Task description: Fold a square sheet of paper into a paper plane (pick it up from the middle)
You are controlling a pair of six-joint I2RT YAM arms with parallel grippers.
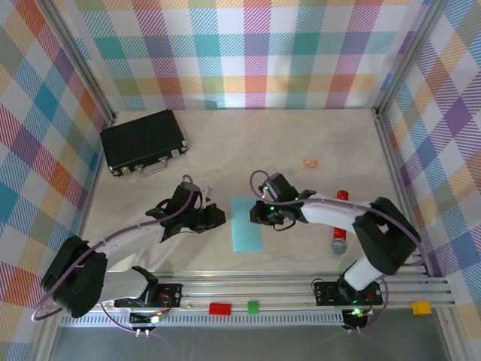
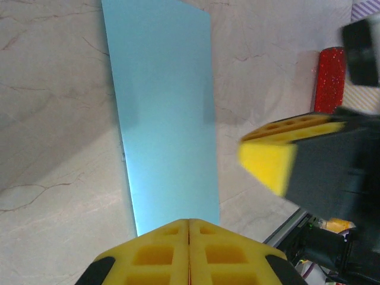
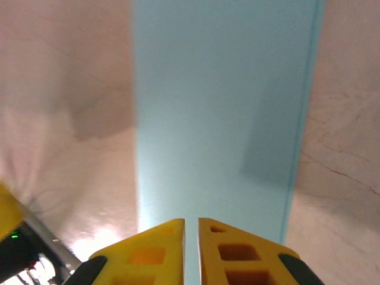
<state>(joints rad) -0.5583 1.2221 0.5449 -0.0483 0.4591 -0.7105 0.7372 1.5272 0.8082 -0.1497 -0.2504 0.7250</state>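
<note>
The light turquoise-blue sheet of paper [image 1: 246,224] lies flat on the table as an upright rectangle, between the two grippers. One long side shows a doubled edge [image 3: 300,119], like two layers. My left gripper [image 1: 219,218] is at the paper's left edge. Its jaws are pressed together with no gap [image 2: 189,221], and the paper [image 2: 166,119] stretches away from the tips. My right gripper [image 1: 257,213] hovers over the paper's upper right part. Its jaws [image 3: 191,221] stand a slim gap apart, and blue paper [image 3: 219,107] shows through it. No folded plane is in view.
A black case [image 1: 144,141] sits at the back left. A small tan scrap [image 1: 310,162] lies behind the right arm. A red glittery tube with a grey end lies right of the paper, under the right arm. Coloured bricks [image 1: 220,307] sit on the front rail.
</note>
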